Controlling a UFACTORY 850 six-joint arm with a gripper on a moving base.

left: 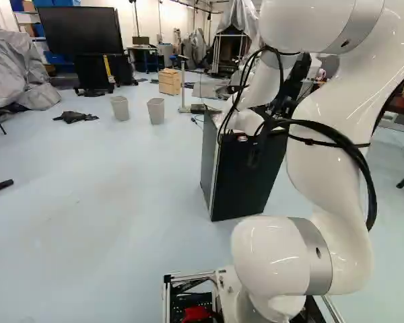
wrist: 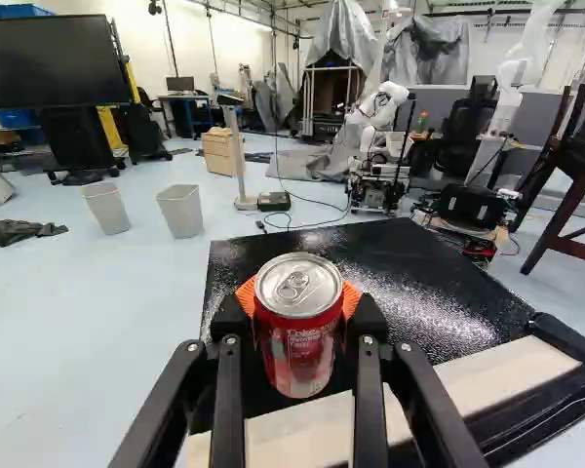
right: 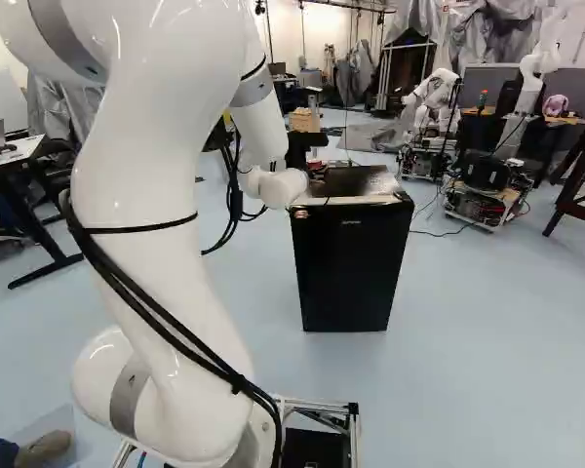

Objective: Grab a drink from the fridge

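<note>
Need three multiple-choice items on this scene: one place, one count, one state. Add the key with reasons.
1. Where is the red can?
A) On the floor
B) At the fridge's top
C) On a desk

2. How many waste bins show in the left base view?
A) Two
B) Three
C) Four

3. What is the gripper doing?
A) Standing open, empty
B) Pushing the can from one side only
C) Gripping the can

Key:
1 B: the wrist view shows the can against the black top.
2 A: they stand side by side, left of the fridge.
3 C: orange pads meet the can from two sides.
</note>
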